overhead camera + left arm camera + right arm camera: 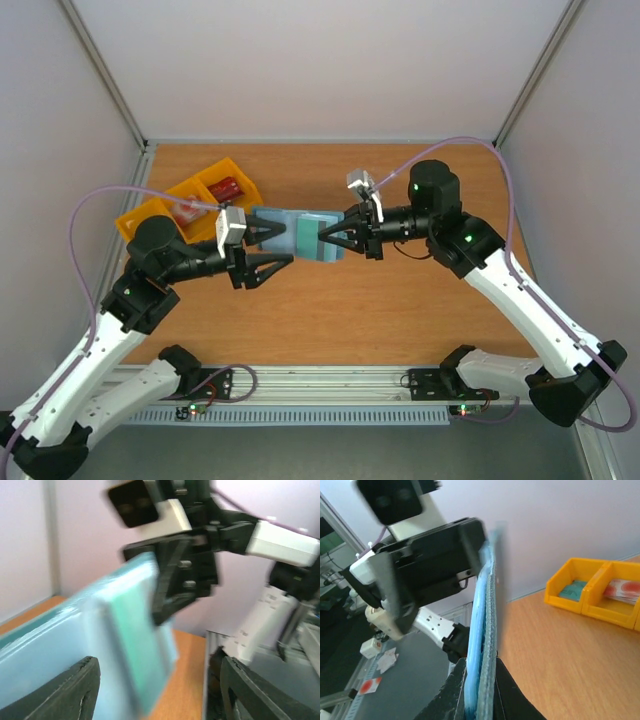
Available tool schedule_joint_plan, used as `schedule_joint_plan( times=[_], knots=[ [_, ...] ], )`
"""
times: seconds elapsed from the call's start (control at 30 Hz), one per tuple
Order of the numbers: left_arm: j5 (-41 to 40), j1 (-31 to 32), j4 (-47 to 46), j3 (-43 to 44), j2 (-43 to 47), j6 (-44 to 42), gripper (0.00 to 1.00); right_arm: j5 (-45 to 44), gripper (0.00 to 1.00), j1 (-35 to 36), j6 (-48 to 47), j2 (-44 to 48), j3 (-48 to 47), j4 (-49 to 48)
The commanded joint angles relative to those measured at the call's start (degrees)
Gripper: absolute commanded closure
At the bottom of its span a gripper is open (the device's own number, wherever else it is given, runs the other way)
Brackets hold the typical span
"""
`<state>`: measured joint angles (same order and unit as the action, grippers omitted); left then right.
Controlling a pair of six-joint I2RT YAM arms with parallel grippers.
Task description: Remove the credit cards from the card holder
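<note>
The slate-blue card holder (282, 230) is held above the table between the two arms. My right gripper (328, 241) is shut on its right edge. In the right wrist view the card holder (486, 630) stands edge-on, pinched between the two fingers of that gripper (482, 692). A teal credit card (306, 238) shows on the holder's face, and in the blurred left wrist view this teal card (135, 645) sits in its pocket. My left gripper (281, 250) is open. One finger (75, 692) is beside the holder (45, 655), and the other is well clear of it.
A yellow three-compartment tray (150, 212) stands at the back left, with a red thing (225, 188) in one compartment. In the right wrist view the tray (555, 596) holds a teal card (572, 590) and a pale, red-marked card (622, 590). Bare wooden table lies below the holder.
</note>
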<state>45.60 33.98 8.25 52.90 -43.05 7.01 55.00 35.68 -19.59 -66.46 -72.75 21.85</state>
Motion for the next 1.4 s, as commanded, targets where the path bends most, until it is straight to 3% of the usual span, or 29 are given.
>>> schedule_joint_plan(
  times=[0.0,0.17,0.3,0.43,0.57,0.73,0.8,0.9,1.0,1.37],
  knots=[
    [-17.6,-1.9,2.9,-0.4,1.4,-1.2,0.31,7.8,0.99,-0.1,-3.2,3.5,-0.9,3.0],
    [-17.5,-2.2,3.3,-3.6,2.9,-2.4,0.22,11.4,0.99,-0.1,-4.6,4.0,-1.0,4.8],
    [-12.5,-2.2,0.3,-6.7,3.5,0.5,0.03,12.3,0.99,-0.1,-4.9,2.5,-2.0,6.2],
    [-6.0,-2.2,-4.1,-8.5,4.3,2.8,0.03,12.0,0.99,-0.1,-5.9,1.6,-2.6,7.6],
    [3.4,-2.2,-11.2,-10.4,4.2,5.2,0.11,11.3,0.99,-0.1,-7.4,1.0,-2.7,9.0],
    [7.6,-2.2,-13.3,-11.4,4.0,5.8,0.38,6.8,0.99,-0.3,-9.5,-0.7,-4.4,13.1],
    [7.5,-2.2,-13.2,-11.3,3.9,6.0,0.62,6.4,0.97,-0.5,-10.4,-1.7,-5.5,15.3],
    [4.4,-2.2,-12.7,-11.9,4.3,6.7,0.98,5.7,0.82,-1.5,-11.8,-1.4,-5.7,17.1],
    [-0.6,-2.2,-13.4,-13.0,4.6,10.0,1.0,4.6,0.65,-4.0,-11.9,0.5,-3.4,16.4],
    [-2.3,-2.2,-15.8,-14.1,4.5,11.8,1.0,3.6,0.54,-6.1,-12.6,2.1,1.1,15.9]
  ],
)
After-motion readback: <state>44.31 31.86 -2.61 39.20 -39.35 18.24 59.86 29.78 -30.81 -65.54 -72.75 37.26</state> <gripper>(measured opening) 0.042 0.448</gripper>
